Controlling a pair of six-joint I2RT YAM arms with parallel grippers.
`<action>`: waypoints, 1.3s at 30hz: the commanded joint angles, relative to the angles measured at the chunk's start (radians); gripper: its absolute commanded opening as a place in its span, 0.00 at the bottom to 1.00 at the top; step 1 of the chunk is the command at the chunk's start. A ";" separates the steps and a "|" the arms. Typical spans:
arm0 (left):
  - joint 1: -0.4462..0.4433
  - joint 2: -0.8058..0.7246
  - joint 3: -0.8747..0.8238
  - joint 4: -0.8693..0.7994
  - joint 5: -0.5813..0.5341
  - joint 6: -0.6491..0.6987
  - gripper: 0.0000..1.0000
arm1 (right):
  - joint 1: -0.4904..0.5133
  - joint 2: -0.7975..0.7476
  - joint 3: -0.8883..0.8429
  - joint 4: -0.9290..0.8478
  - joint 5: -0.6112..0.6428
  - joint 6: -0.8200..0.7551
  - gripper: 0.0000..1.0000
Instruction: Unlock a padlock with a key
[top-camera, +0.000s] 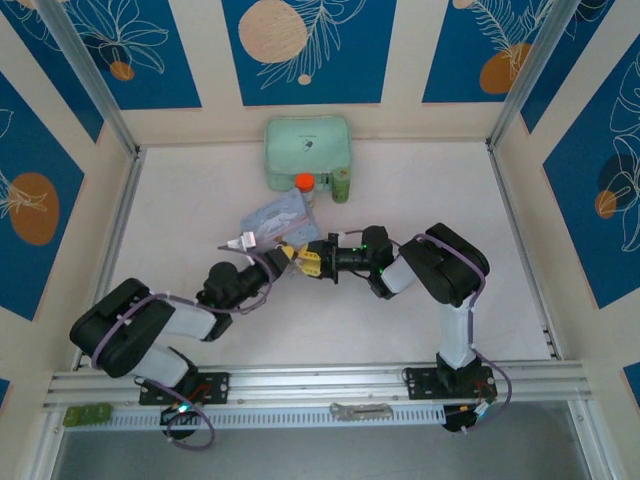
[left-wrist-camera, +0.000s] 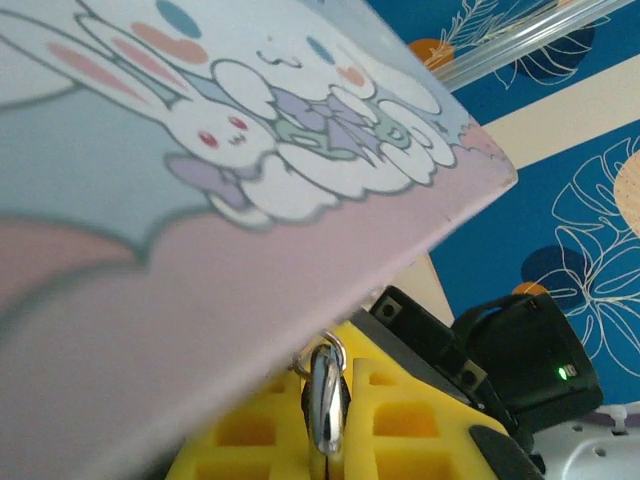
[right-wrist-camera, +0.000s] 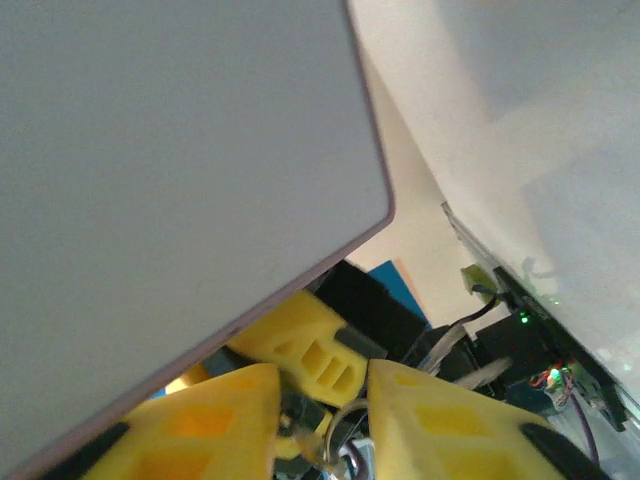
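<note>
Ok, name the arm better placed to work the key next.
Probably left: the left gripper pinches the key at the edge of the tin; the right gripper stands open.

A mint-green box sits at the counter's far edge, with an orange-capped bottle and a small green container just before it. A light-blue cartoon tin sits askew near the middle. A flat grey metal bar rests on the near rail.

Arms angled inward; left end effector clamped, right end effector parted.
</note>
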 joint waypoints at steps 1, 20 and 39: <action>-0.033 -0.063 -0.036 0.106 0.013 -0.003 0.00 | -0.003 0.012 0.002 -0.074 0.068 0.012 0.37; -0.069 -0.431 -0.024 -0.607 -0.243 0.079 0.00 | -0.013 -0.294 -0.036 -0.853 0.041 -0.569 0.47; -0.079 -0.217 0.027 -0.593 -0.229 -0.195 0.00 | 0.266 -0.503 0.330 -1.716 0.634 -1.745 0.41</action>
